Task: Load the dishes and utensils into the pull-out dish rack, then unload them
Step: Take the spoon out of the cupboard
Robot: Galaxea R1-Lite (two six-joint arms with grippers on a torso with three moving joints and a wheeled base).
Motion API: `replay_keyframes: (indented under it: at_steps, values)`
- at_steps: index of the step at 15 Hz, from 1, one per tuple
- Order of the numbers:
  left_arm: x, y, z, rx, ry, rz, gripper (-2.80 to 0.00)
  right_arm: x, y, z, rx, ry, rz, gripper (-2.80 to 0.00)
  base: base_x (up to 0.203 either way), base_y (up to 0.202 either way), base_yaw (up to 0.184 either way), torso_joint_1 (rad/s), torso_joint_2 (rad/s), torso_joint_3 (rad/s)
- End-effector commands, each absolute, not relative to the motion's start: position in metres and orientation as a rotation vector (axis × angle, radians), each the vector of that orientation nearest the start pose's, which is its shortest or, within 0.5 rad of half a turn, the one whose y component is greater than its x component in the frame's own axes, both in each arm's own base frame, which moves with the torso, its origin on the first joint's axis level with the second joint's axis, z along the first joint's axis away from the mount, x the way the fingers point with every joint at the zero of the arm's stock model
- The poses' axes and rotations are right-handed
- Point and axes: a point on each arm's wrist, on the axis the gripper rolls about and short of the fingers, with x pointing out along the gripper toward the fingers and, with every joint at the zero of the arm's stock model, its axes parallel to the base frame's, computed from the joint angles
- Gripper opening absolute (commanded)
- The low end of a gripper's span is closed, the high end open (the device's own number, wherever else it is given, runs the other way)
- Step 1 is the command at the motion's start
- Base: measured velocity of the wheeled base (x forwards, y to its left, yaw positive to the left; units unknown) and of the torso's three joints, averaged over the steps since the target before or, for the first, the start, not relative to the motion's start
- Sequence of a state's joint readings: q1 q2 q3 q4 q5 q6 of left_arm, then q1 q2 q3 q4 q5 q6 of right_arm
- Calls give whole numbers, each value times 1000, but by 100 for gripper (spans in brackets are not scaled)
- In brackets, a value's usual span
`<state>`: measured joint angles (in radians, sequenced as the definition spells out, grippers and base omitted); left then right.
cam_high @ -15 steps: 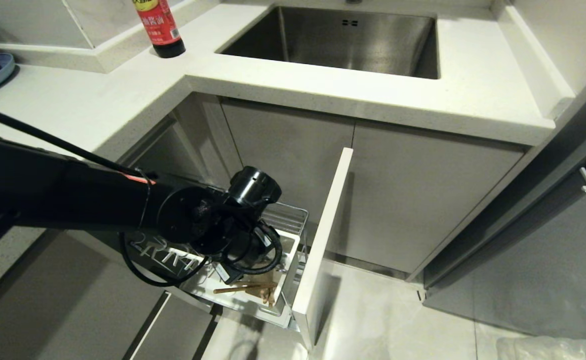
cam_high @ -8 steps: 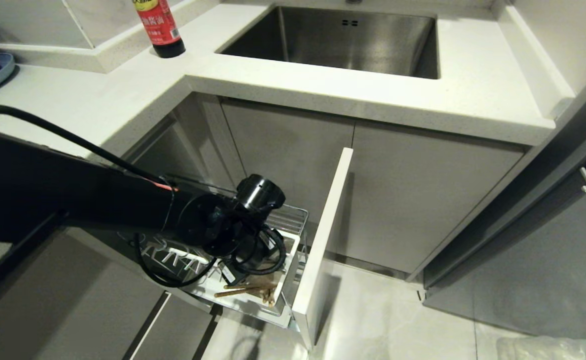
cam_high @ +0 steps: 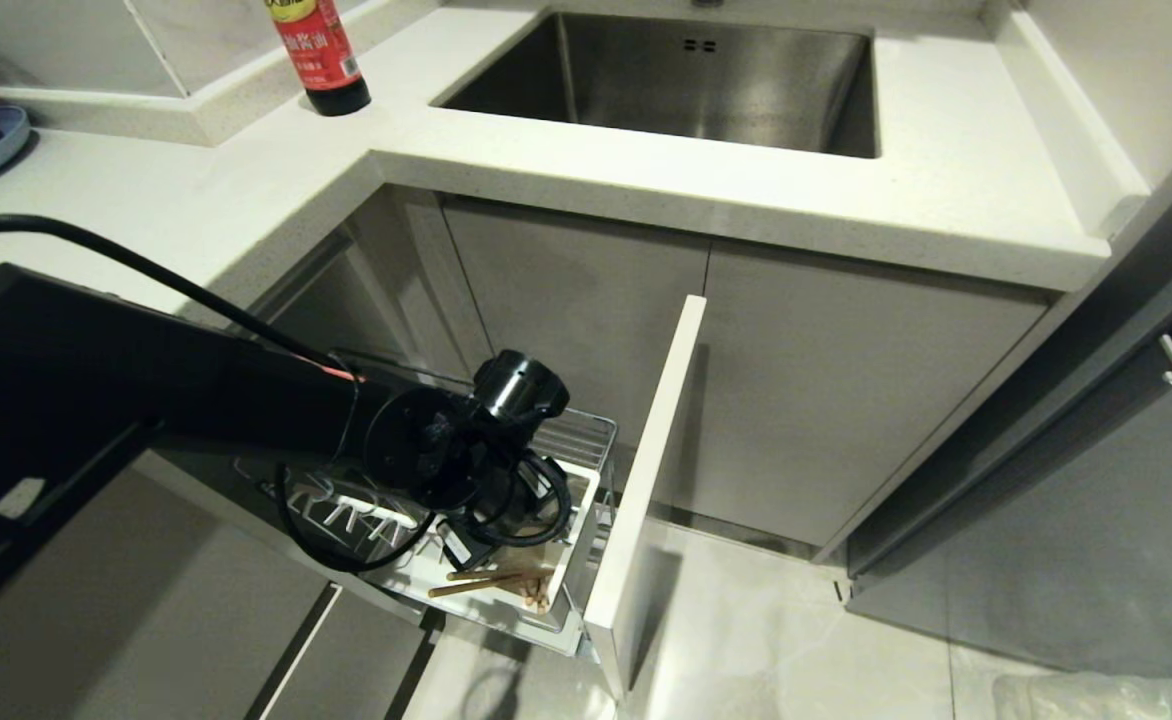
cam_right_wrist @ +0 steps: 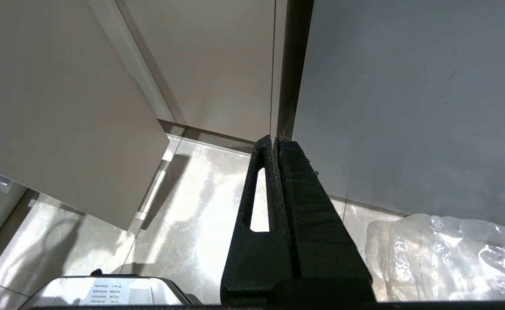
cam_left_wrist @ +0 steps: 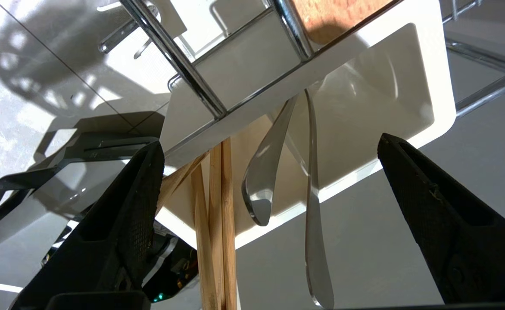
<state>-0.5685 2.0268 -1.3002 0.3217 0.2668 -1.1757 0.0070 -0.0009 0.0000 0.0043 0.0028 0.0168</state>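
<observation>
While the left gripper (cam_left_wrist: 269,172) hangs over the white utensil caddy (cam_left_wrist: 429,86) of the pull-out dish rack (cam_high: 586,430), its two black fingers (cam_left_wrist: 136,202) stand wide apart with nothing between the pads. Compared with a second ago, the jaws have spread a little further, and in the head view the left wrist has hardly moved, with the wire prongs at the rack's 9 o'clock side still showing; the rack, caddy and utensils lie where they did.

The left arm reaches in from 9 o'clock across the head view, wrist bent down into the open rack, its cable looping beneath it. Between the spread fingers, the chopsticks (cam_left_wrist: 220,224) lean out of the caddy side by side, and just beside them the slim metal spoon (cam_left_wrist: 265,172) stands handle-up. In the head view the chopsticks (cam_high: 486,580) lie at 6 o'clock of the wrist, inside the caddy, just behind the rack's pale front panel (cam_high: 646,480).

The right gripper (cam_right_wrist: 276,181) hangs parked above the floor, fingers pressed together and empty. At 12 o'clock the steel sink (cam_high: 676,80) sits in the white surface (cam_high: 946,180), a sauce bottle (cam_high: 321,55) at 11 o'clock.
</observation>
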Motion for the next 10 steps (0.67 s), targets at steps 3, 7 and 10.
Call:
replay_keyframes:
  at_steps: [3,7,10]
  values:
    - [309,-191,123,-654,962,312,-280,-23,0,75,17,3,11,-280,0,0,0,0,0,0]
    - [308,-192,124,-663,976,296,-280,-23,0,75,17,4,11,-280,0,0,0,0,0,0]
    - [308,-192,124,-662,977,297,-280,-23,0,75,17,4,11,-280,0,0,0,0,0,0]
